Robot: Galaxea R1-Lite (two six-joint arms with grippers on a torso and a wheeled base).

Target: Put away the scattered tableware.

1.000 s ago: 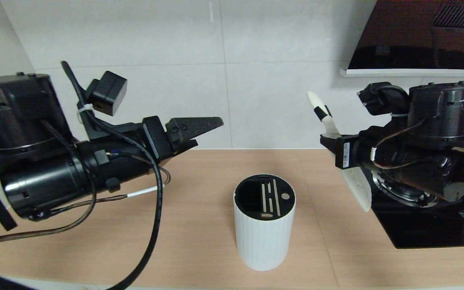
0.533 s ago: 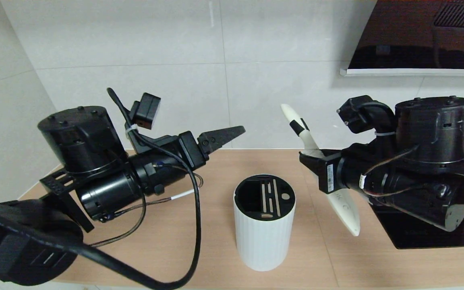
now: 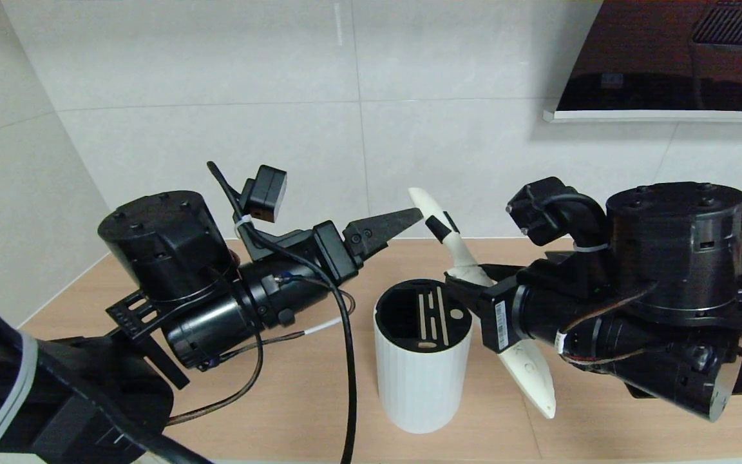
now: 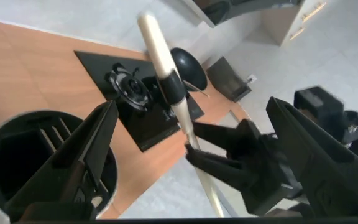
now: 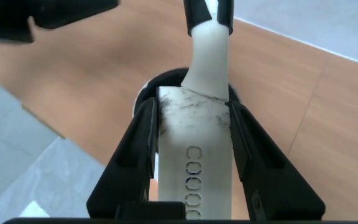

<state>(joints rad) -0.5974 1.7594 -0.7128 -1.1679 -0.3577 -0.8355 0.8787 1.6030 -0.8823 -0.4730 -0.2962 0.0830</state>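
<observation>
A white knife (image 3: 529, 377) with a black band on its handle hangs tilted, blade down, beside the white ribbed holder (image 3: 422, 374). My right gripper (image 3: 471, 290) is shut on the knife where blade meets handle; in its wrist view the right gripper (image 5: 194, 162) grips the blade (image 5: 194, 124) above the holder's rim (image 5: 143, 99). My left gripper (image 3: 403, 219) is open at the upper end of the handle. In the left wrist view the handle (image 4: 163, 62) stands between the spread fingers (image 4: 98, 143) of the left gripper (image 4: 197, 137). The holder's black slotted top (image 4: 17, 155) is empty.
The holder stands on a wooden counter (image 3: 281, 386) against a tiled wall. A black hob (image 4: 142, 106) lies on the counter to the right, behind my right arm. A dark range hood (image 3: 667, 64) hangs at the upper right.
Both arms have moved in toward the holder. The right gripper has carried the knife left and lower, beside the holder. The left gripper has come right, up to the knife's handle.
</observation>
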